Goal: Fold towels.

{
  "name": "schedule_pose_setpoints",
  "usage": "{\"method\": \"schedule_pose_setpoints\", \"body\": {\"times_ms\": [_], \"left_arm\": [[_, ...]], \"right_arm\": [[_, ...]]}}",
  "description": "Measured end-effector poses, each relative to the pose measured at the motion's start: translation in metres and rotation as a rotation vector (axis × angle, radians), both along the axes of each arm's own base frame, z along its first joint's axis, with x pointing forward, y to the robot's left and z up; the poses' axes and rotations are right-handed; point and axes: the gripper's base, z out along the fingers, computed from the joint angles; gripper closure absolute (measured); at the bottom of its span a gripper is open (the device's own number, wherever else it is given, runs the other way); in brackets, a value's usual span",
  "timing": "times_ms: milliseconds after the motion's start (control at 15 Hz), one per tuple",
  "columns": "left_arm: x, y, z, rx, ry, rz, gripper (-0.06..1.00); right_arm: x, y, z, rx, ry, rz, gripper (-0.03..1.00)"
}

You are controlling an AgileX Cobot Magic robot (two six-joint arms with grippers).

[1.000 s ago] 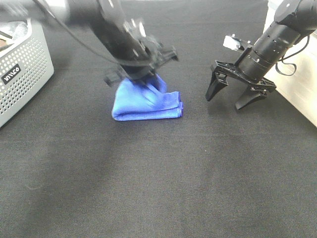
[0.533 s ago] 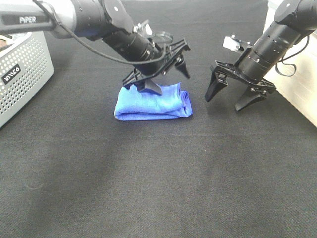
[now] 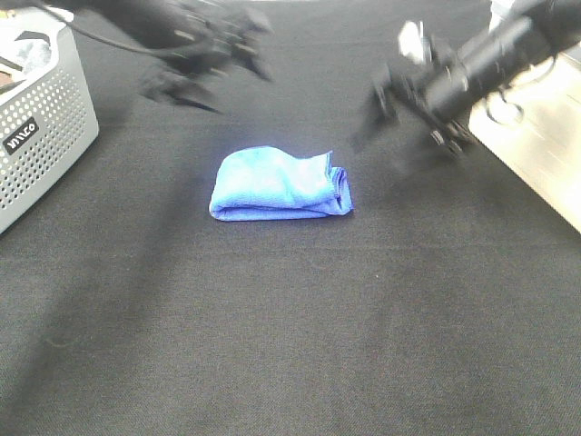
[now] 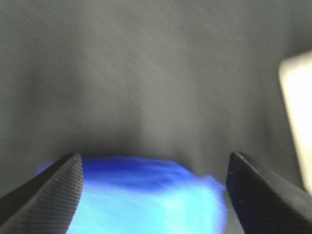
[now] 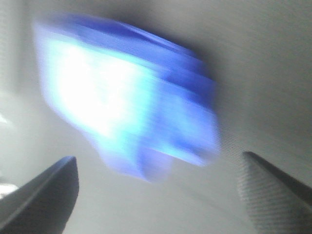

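A blue towel (image 3: 280, 184) lies folded into a small bundle on the black table, free of both grippers. My left gripper (image 3: 201, 75) is open and empty, blurred, up and a little to the left of the towel. Its wrist view shows the towel (image 4: 151, 197) between the two spread fingertips (image 4: 46, 187). My right gripper (image 3: 408, 113) is open and empty, blurred, to the far right of the towel. Its wrist view shows the towel (image 5: 126, 112) ahead, between the spread fingertips (image 5: 41, 190).
A grey perforated basket (image 3: 36, 118) stands at the left edge of the table. A pale surface (image 3: 536, 154) borders the table at the right. The black cloth (image 3: 290, 327) covers the near half.
My left gripper has let go of the towel and pulled back up and left. My right gripper has swung a little up and toward the towel. The towel lies still where it was left.
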Motion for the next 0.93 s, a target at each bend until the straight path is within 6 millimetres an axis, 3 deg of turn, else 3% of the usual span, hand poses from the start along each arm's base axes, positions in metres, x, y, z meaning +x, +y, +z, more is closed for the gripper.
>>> {"method": "schedule_pose_setpoints", "body": {"times_ms": [267,400,467,667,933], "left_arm": [[0.008,0.027,-0.001,0.022,-0.006,0.048,0.17],[0.009,0.028,-0.001,0.024,-0.006,0.048,0.17],[0.009,0.028,-0.001,0.025,-0.007,0.048,0.17],[0.008,0.029,-0.001,0.029,0.004,0.043,0.17],[0.006,0.029,-0.002,0.032,0.021,0.034,0.17]], "right_arm": [[-0.004,0.054,0.001,0.135,-0.054,0.035,0.14],[-0.009,0.085,-0.018,0.189,-0.021,0.066,0.14],[-0.009,0.09,-0.031,0.214,0.009,0.055,0.14],[-0.001,0.082,-0.064,0.199,0.031,0.009,0.14],[0.008,0.057,-0.069,0.198,0.037,-0.04,0.14]]}}
